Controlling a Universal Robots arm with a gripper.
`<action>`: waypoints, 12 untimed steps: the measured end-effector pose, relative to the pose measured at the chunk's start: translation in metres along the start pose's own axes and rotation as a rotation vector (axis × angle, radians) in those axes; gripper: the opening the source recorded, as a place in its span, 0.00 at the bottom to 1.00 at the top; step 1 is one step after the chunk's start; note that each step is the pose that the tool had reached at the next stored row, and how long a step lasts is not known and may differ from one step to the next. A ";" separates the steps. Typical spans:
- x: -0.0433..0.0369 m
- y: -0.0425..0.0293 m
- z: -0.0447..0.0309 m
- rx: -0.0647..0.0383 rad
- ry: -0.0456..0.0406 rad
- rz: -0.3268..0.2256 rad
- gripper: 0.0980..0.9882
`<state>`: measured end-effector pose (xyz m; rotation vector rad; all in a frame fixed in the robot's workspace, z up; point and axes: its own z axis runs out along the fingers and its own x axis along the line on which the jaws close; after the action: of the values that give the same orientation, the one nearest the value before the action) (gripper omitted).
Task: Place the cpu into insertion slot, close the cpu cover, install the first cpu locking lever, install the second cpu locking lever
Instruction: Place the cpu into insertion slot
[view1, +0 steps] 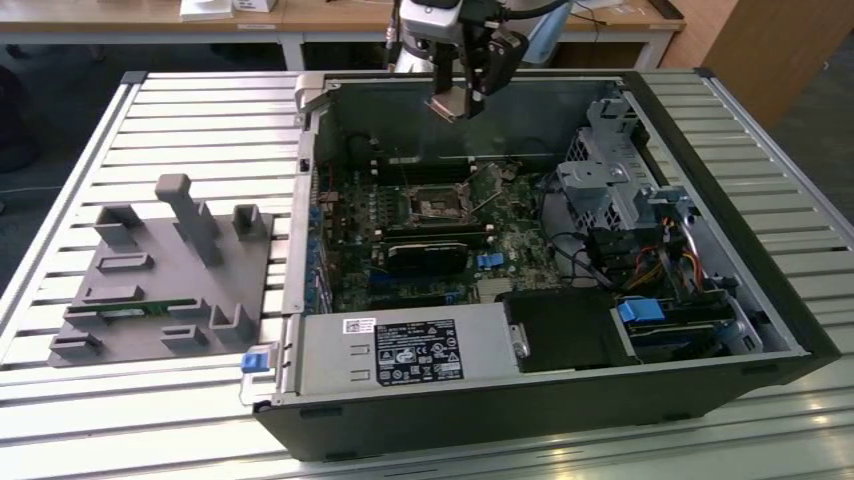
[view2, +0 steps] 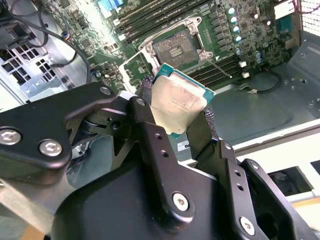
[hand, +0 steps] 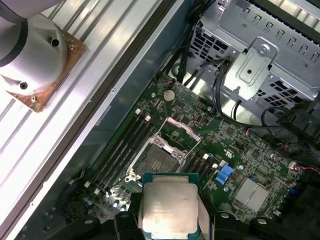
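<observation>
My gripper (view1: 454, 104) hangs above the back of the open computer case (view1: 747, 300), shut on the cpu (view1: 449, 102). In both wrist views the cpu (view2: 177, 102) (hand: 169, 210) is a flat square chip with a dull metallic top and a green edge, clamped by its sides between the black fingers (view2: 145, 87). The insertion slot (view1: 434, 205) (view2: 175, 47) (hand: 154, 161) lies below on the green motherboard, bare and open. The cpu cover (hand: 181, 129) (view2: 136, 64) stands swung up at one side of the slot. A thin locking lever (view2: 220, 67) sticks out beside the slot.
A grey power supply (view1: 400, 352) fills the case's near corner. A metal drive cage (view1: 607, 185) with cables stands on the exterior view's right. A long black card (view1: 427, 250) lies just in front of the slot. A grey fixture block (view1: 160, 275) sits on the slatted table (view1: 160, 120).
</observation>
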<state>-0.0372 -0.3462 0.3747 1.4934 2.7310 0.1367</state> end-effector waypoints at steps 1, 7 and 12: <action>0.0000 0.0000 0.0000 0.000 -0.0005 0.006 0.48; 0.0000 0.0000 0.0001 -0.001 -0.0036 0.040 0.48; 0.0000 -0.0001 0.0001 -0.001 -0.0061 0.068 0.48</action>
<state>-0.0373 -0.3462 0.3746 1.5843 2.6759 0.1351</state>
